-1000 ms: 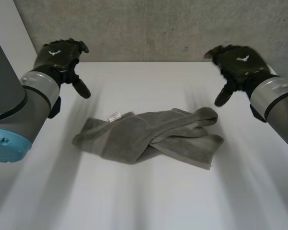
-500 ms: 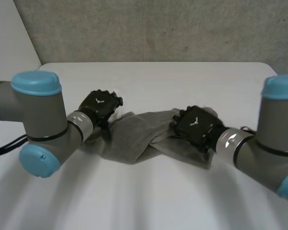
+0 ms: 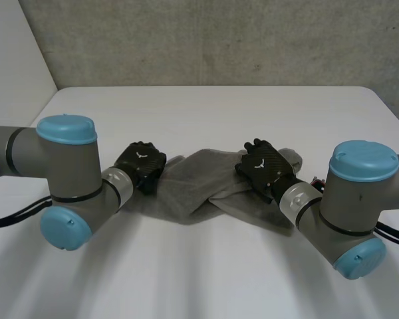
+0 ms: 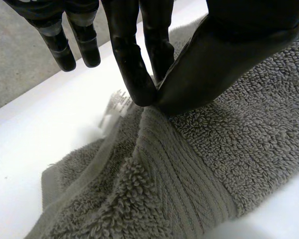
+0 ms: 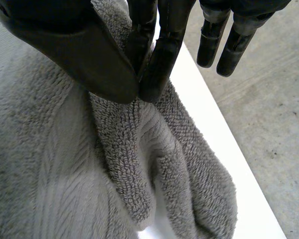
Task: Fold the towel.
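Observation:
A crumpled grey towel lies across the middle of the white table. My left hand is down on the towel's left end. In the left wrist view its thumb and a finger pinch the towel at a ribbed edge, beside the small white label. My right hand rests on the towel's right end. There its thumb and fingers pinch a raised fold of the towel. Both arms lie low over the table.
A grey wall stands behind the table's far edge. Bare white table surface lies in front of the towel and behind it. In the right wrist view the table's edge and grey floor are close beyond the towel.
Both hands came down from above the table's far side onto the towel's two ends. Their fingers, loose a moment ago, now pinch the cloth.

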Motion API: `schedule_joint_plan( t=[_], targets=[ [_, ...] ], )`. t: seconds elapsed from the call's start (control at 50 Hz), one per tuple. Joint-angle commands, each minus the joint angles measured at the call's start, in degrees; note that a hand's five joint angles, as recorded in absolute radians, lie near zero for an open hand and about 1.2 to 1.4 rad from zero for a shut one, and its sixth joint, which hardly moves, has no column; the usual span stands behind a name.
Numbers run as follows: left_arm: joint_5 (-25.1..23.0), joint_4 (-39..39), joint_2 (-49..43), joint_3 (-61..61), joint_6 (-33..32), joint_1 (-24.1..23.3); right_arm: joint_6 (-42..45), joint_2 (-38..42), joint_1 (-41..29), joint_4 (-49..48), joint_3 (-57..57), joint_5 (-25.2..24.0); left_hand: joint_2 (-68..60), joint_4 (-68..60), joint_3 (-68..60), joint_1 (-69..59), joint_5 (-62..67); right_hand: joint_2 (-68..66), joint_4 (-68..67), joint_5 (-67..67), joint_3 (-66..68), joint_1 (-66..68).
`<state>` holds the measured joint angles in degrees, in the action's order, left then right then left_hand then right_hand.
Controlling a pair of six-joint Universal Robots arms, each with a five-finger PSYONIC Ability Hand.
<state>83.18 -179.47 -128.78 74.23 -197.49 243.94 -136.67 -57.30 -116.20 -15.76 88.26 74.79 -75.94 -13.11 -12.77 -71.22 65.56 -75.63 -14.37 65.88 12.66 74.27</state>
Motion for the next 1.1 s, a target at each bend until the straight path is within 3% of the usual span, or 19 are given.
schedule_joint_plan(
  t=[0.02,0.1,0.2,0.26,0.36,0.52,0.74,0.82,0.88,0.92,0.94,0.96,0.98,1.0,1.02,1.04,1.06,1.08,1.1],
  targets=[
    [0.2,0.3,3.1,-0.3,0.7,0.7,-3.2,-1.4,2.2,0.2,-1.0,-1.7,-4.1,3.1,2.8,-8.8,4.4,-4.4,4.4,4.1,-2.7,5.7],
    [0.1,0.3,5.3,-0.3,1.3,1.4,-3.7,-4.5,5.9,0.9,-1.0,-4.5,-4.1,3.1,2.8,-8.8,4.4,-4.4,4.4,4.1,-2.7,5.7],
    [0.1,0.4,8.1,-0.3,2.3,2.4,-5.8,-6.7,14.0,4.4,-3.2,-13.7,-4.1,3.1,2.8,-8.8,4.4,-4.4,4.4,4.1,-2.7,5.7],
    [0.1,0.4,9.1,-0.3,2.4,2.9,-6.3,-6.4,15.7,5.1,-4.1,-15.6,-4.1,3.1,2.8,-8.8,4.4,-4.4,4.4,4.1,-2.7,5.7],
    [0.0,0.3,7.8,-0.7,2.4,5.1,-7.2,-3.7,23.5,5.3,-6.7,-21.3,-4.1,3.1,2.8,-8.8,4.4,-4.4,4.4,4.1,-2.7,5.7],
    [0.2,0.3,4.5,-1.8,2.5,6.1,-10.5,2.3,29.1,5.3,-10.4,-25.8,-4.1,3.1,2.8,-8.8,4.4,-4.4,4.4,4.1,-2.7,5.7],
    [0.5,-0.1,3.5,-2.7,2.7,8.5,-18.4,2.5,33.2,4.9,-12.9,-23.6,-4.1,3.1,2.8,-8.8,4.4,-4.4,4.4,4.1,-2.7,5.7],
    [0.8,-0.6,3.6,-2.8,2.6,8.8,-20.6,2.5,33.2,4.7,-14.5,-12.3,-4.1,3.1,2.8,-8.8,4.4,-4.4,4.4,4.1,-2.7,5.7],
    [2.1,-2.3,3.6,-2.7,2.7,8.8,-21.2,2.5,33.0,4.5,-14.2,-8.2,-4.1,3.1,2.8,-8.8,4.4,-4.4,4.4,4.1,-2.7,5.7],
    [2.7,-2.9,3.6,-2.5,2.9,8.7,-21.2,2.6,32.5,4.4,-13.8,-8.7,-4.1,3.1,2.8,-8.8,4.4,-4.4,4.4,4.1,-2.7,5.7],
    [2.7,-2.9,3.6,-2.5,2.9,8.7,-21.3,2.6,32.3,4.4,-13.5,-9.1,-4.1,3.1,2.8,-8.8,4.4,8.2,4.4,-8.5,-2.7,-6.9],
    [3.1,-3.3,3.5,-2.5,3.2,8.8,-21.3,2.6,32.3,4.4,-13.5,-9.1,-4.1,3.1,2.8,-8.8,4.4,8.4,4.4,-8.6,-2.7,-7.0],
    [3.2,-3.3,3.5,-2.4,3.9,8.8,-21.4,2.5,31.6,4.5,-13.1,-9.1,-4.1,3.1,2.8,-8.8,4.4,33.0,4.4,-33.2,-2.7,-31.6],
    [3.2,-3.3,3.5,-2.4,3.9,8.8,-21.4,2.5,31.6,4.5,-13.1,-9.1,-4.1,3.1,2.8,-8.8,4.4,33.3,4.4,-33.5,-2.7,-31.9],
    [3.2,-3.3,3.5,-2.3,4.9,8.8,-21.3,2.3,30.7,5.0,-12.8,-9.4,0.6,3.1,2.8,-4.1,-0.2,58.2,4.4,-58.5,-2.7,-56.9],
    [3.2,-3.3,3.6,-2.2,5.9,8.8,-21.2,1.8,29.9,5.2,-12.2,-10.0,24.8,3.1,2.8,20.1,-24.4,65.6,4.4,-65.9,-2.7,-64.3],
    [3.2,-3.3,3.6,-2.2,5.9,8.8,-21.2,1.8,29.9,5.2,-12.2,-10.0,25.0,3.1,2.8,20.3,-24.6,65.6,4.4,-65.9,-2.7,-64.3],
    [3.2,-3.3,4.0,-2.2,6.7,8.8,-21.1,0.9,29.4,5.5,-11.3,-10.1,52.5,3.1,2.8,47.8,-52.1,65.6,4.4,-65.9,-2.7,-64.3],
    [3.2,-3.3,4.0,-2.2,6.7,8.8,-21.0,-0.6,28.8,5.7,-10.0,-10.4,52.8,3.1,2.8,48.0,-52.4,65.6,4.4,-65.9,-2.7,-64.3]
  ],
)
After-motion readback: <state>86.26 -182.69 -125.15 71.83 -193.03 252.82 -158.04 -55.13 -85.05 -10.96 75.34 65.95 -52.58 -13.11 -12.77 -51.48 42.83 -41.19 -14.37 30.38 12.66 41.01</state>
